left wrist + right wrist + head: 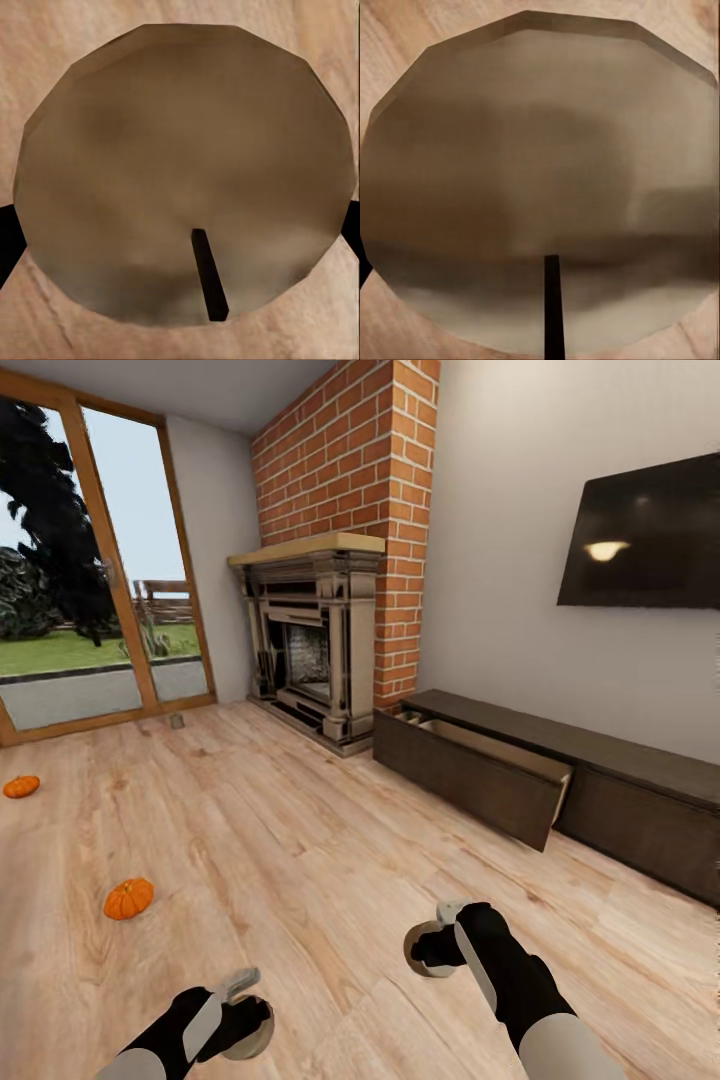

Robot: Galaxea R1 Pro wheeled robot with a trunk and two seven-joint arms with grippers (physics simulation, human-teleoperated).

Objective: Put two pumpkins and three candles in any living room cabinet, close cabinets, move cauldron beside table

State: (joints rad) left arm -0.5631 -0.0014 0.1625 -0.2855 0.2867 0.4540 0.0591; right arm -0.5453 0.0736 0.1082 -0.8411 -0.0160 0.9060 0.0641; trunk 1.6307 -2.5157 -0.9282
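- Cabinet first: the long, low dark-brown wooden cabinet (pixel 600 780) runs along the wall beneath the black wall-hung TV (pixel 645 532), and its end drawer (pixel 480 780) nearest the fireplace stands pulled open, pale lining showing.
- Brick fireplace (pixel 320 650) with its stone surround sits just beside that open drawer; beyond it, a tall wood-framed glass door (pixel 90 560) looks out on grass.
- Light wood-plank floor (pixel 300 840) spreads bare between robot and cabinet.
- Two small bright-orange ribbed pumpkins lie on the planks well away from the cabinet: one (pixel 129 898) out in front of the left arm, the other (pixel 21 786) farther off toward the glass door.
- Left gripper (pixel 245 1020) carries a squat round tan candle (pixel 184 172), dark wick showing in its wrist view, black fingers hugging either side.
- Right gripper (pixel 430 950) is likewise clamped on a second tan candle (pixel 540 195), held nearer the cabinet.
- My read: this is the carry step, both candles in hand and headed for the open drawer.
- Next move calls for rolling up to the cabinet, bringing each candle over the drawer's opening, then letting go.
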